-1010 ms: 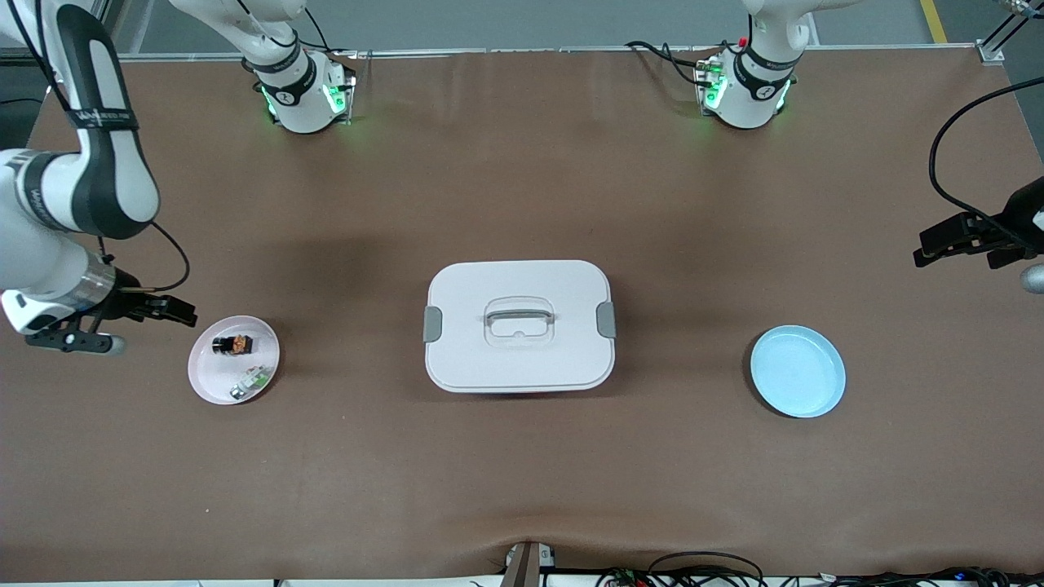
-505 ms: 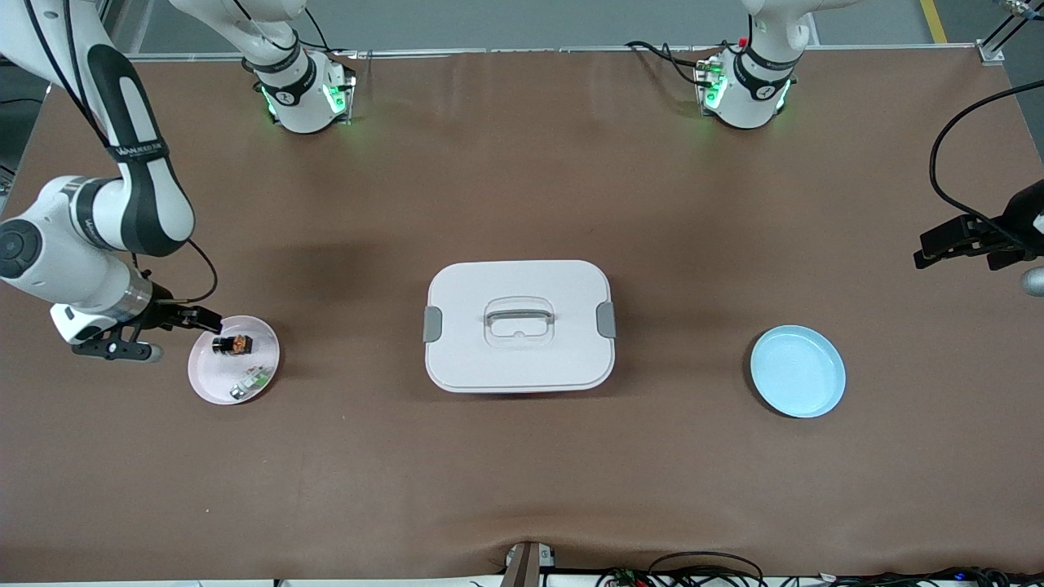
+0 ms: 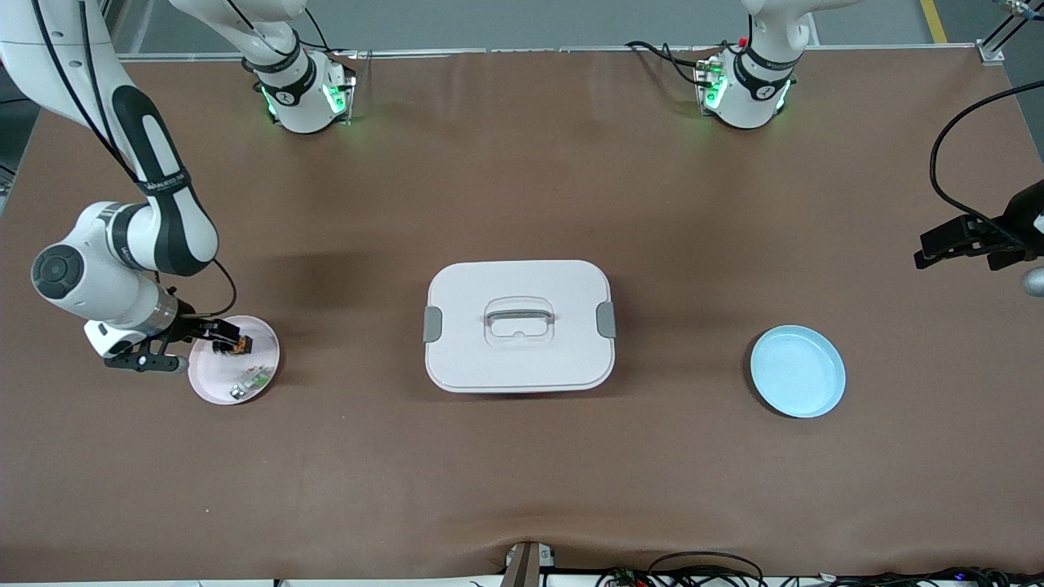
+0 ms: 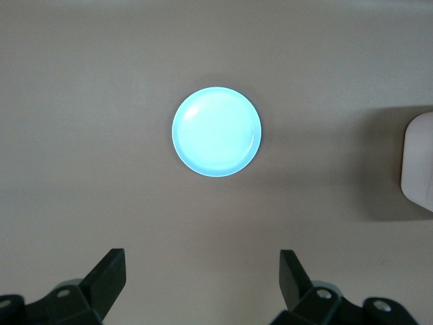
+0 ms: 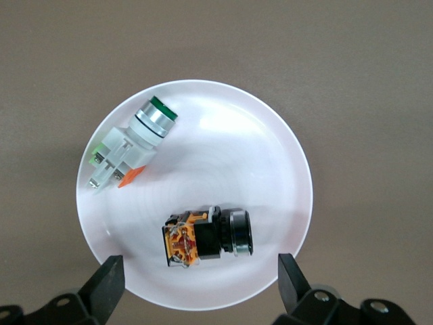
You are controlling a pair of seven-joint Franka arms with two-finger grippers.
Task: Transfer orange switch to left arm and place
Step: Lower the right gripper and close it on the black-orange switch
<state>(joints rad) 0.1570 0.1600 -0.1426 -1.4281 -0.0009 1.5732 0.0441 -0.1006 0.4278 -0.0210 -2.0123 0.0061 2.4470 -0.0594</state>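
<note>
Front view showed a wide brown tabletop (image 3: 522, 473) with a slight ripple along its near edge and a tangle of cables below it — grey floor lay past the arms' bases at the top. The box (image 3: 519, 325) sat mid-table, lid on, grey latches at both ends. Toward the right arm's end stood a pale pink plate (image 3: 253, 383); the orange switch (image 3: 236, 346) lay on it on its side, with a green-and-white part (image 3: 249, 381) nearer the camera on the same plate. The right gripper (image 3: 214, 336) hung over that plate, just above the switch, jaws spread wide and holding nothing. Toward the left arm's end rested a light blue plate (image 3: 798, 371), bare. The left gripper (image 3: 950, 242) waited over the table's edge at that end, jaws wide apart, gripping nothing.
</note>
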